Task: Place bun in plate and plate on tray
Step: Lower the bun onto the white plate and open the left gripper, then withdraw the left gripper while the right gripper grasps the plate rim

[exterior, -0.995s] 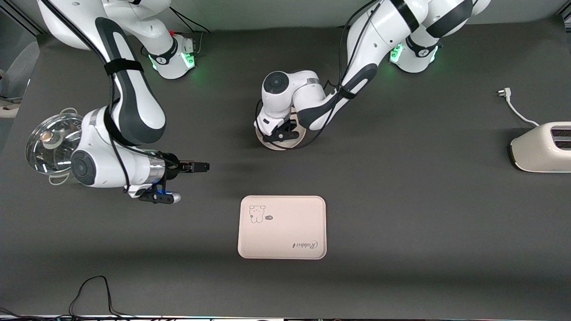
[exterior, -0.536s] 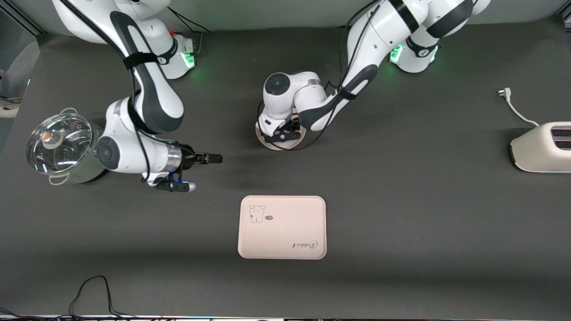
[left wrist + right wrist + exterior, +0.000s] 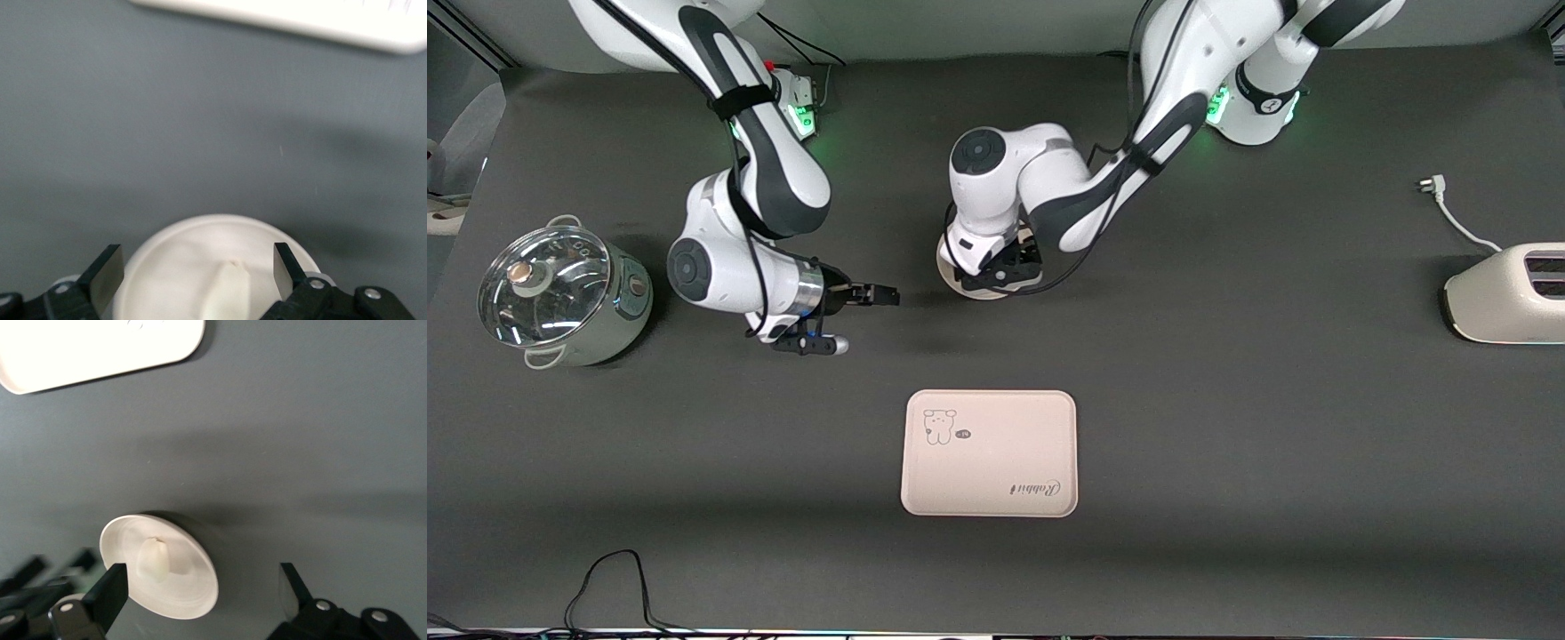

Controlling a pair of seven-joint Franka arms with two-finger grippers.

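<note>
Front view: a dark grey table (image 3: 1272, 427) runs up to a pale wall behind the two arm bases. On it sit one plate (image 3: 971, 286), one tray (image 3: 990, 452), one lidded pot (image 3: 560, 298) at the right arm's end, and one toaster (image 3: 1507, 293) with its loose plug (image 3: 1432, 185) at the left arm's end; a black cable (image 3: 609, 578) curls at the near edge. The tray lies bare, nearer to the camera than the plate and well apart from it. The left gripper (image 3: 1000, 267) hangs well above the plate, hiding most of it. The right gripper (image 3: 876, 293) is beside the plate, toward the right arm's end. Against half a second ago, the right arm has swung away from the pot toward the plate, and the left wrist has lifted slightly.

Left wrist view: the left gripper (image 3: 197, 270) has its jaws spread wide and empty, above the plate (image 3: 173, 260), with the single bun (image 3: 227, 290) lying in the plate between them. An edge of the tray (image 3: 300, 17) shows.

Right wrist view: the right gripper (image 3: 203, 590) also has its jaws wide apart, holding nothing. The bun (image 3: 153, 561) rests in the middle of the plate (image 3: 193, 587); the tray (image 3: 100, 350) lies well apart.
</note>
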